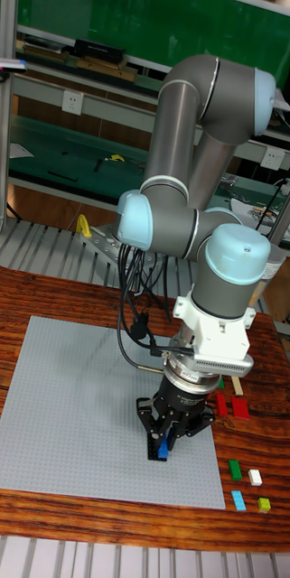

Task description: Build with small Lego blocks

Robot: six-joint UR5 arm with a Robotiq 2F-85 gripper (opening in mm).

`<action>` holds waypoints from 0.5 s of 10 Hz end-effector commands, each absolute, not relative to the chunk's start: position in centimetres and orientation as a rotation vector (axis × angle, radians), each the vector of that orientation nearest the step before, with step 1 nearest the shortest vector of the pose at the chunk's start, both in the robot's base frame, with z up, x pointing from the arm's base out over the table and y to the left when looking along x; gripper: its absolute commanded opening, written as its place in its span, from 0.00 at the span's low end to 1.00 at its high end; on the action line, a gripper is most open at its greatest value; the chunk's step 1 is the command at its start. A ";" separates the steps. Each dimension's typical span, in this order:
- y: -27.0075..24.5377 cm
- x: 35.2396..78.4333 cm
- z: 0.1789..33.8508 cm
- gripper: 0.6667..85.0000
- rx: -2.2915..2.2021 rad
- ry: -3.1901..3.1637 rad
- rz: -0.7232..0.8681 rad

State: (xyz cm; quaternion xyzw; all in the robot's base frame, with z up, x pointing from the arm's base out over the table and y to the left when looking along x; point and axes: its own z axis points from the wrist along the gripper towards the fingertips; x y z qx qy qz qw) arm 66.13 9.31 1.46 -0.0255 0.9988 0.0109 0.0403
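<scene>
Tall fixed view: loose bricks [249, 483] beside baseplate [81, 406]

Blue brick [163, 448] over grey baseplate [63, 415]; green [235, 468], white [255, 477] bricks beside.

A grey UR5 arm with pale blue joint caps [212, 135] is reaching down over a large flat grey Lego baseplate [72, 406] lying on a dark wooden table [18, 289]. Its black two-finger gripper [162, 444] is pinching a small blue Lego block [163, 448] near the baseplate's right edge. Beside that edge, red [233, 404], green [235, 468], white [255, 477], light blue [239, 500] and lime [264, 504] blocks are sitting on the wood.
</scene>
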 end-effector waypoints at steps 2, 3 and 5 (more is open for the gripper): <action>9.6 66.6 1.8 0.01 -0.023 3.055 0.059; 9.6 66.7 1.7 0.01 -0.021 3.054 0.057; 9.4 66.8 1.7 0.01 -0.021 3.052 0.059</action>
